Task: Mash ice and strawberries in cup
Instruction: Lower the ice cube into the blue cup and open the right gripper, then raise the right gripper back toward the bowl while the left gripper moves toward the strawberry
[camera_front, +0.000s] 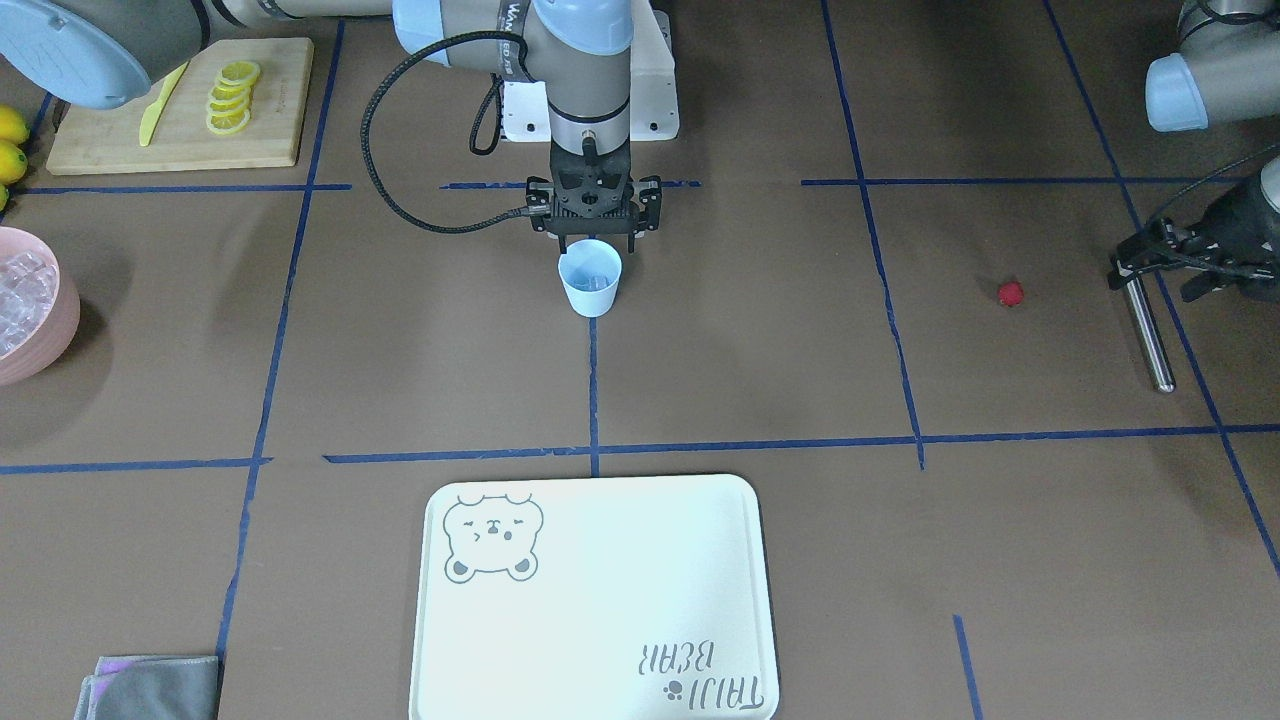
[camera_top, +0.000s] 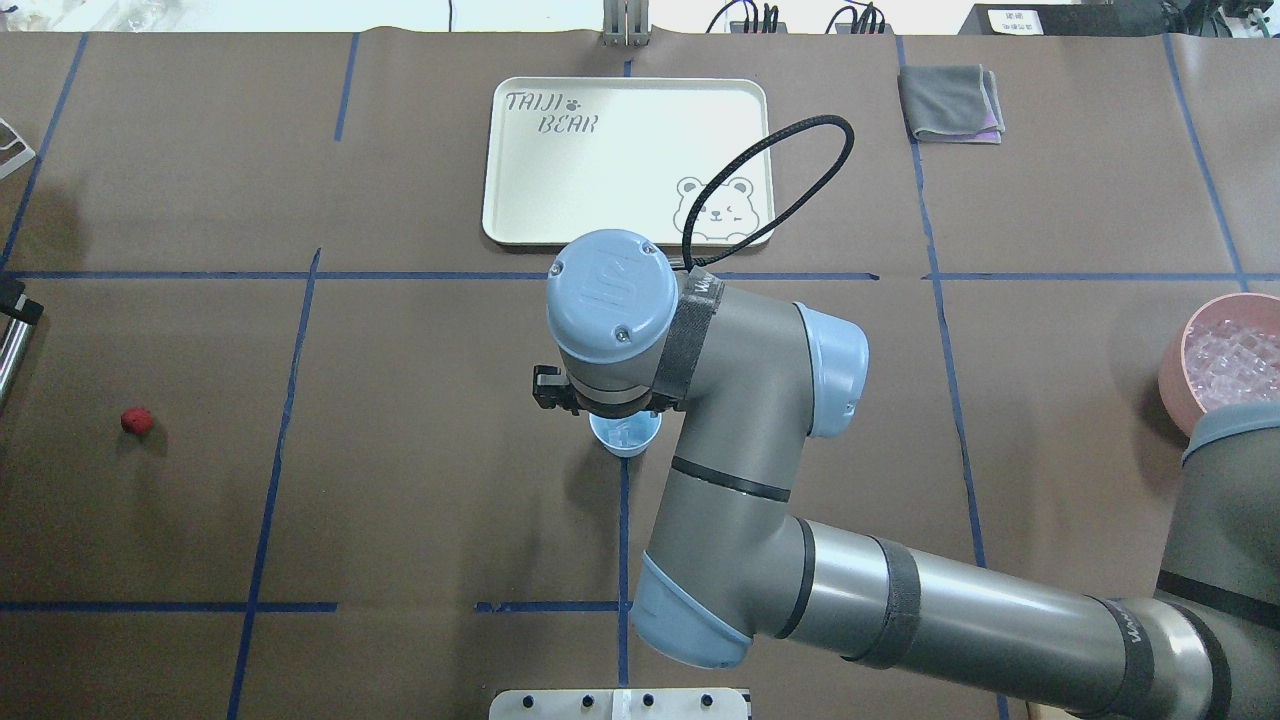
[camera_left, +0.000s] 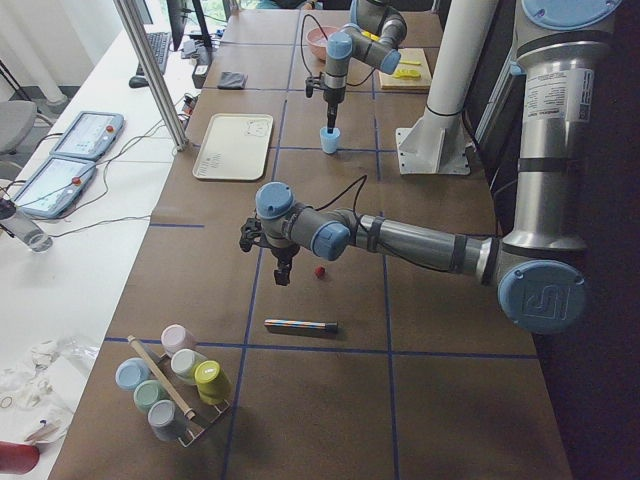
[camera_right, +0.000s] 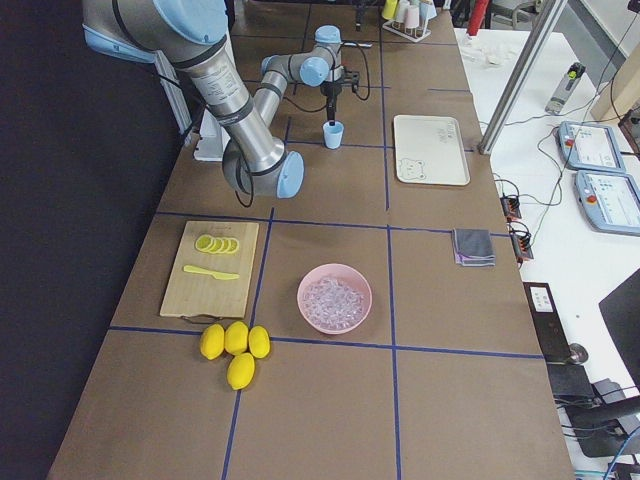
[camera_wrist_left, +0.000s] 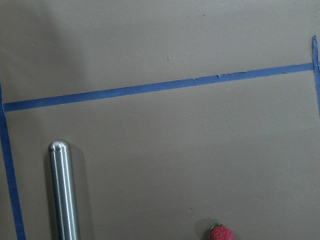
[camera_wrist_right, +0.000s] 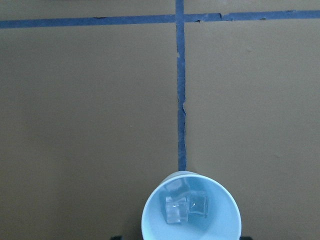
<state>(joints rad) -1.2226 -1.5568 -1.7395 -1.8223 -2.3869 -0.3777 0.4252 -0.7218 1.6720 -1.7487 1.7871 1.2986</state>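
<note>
**Front view:** one light-blue cup (camera_front: 590, 285) stands mid-table. The right gripper (camera_front: 597, 247) is poised just above its far rim, fingers spread. One strawberry (camera_front: 1010, 293) lies well apart, near one steel rod (camera_front: 1148, 335) below the left gripper (camera_front: 1150, 262), whose fingers are open.

**Overhead:** the right arm hides part of the cup.

**Right wrist view:** this view shows three ice cubes (camera_wrist_right: 176, 208) inside the cup.

**Left wrist view:** rod and strawberry lie apart on the table.
</note>
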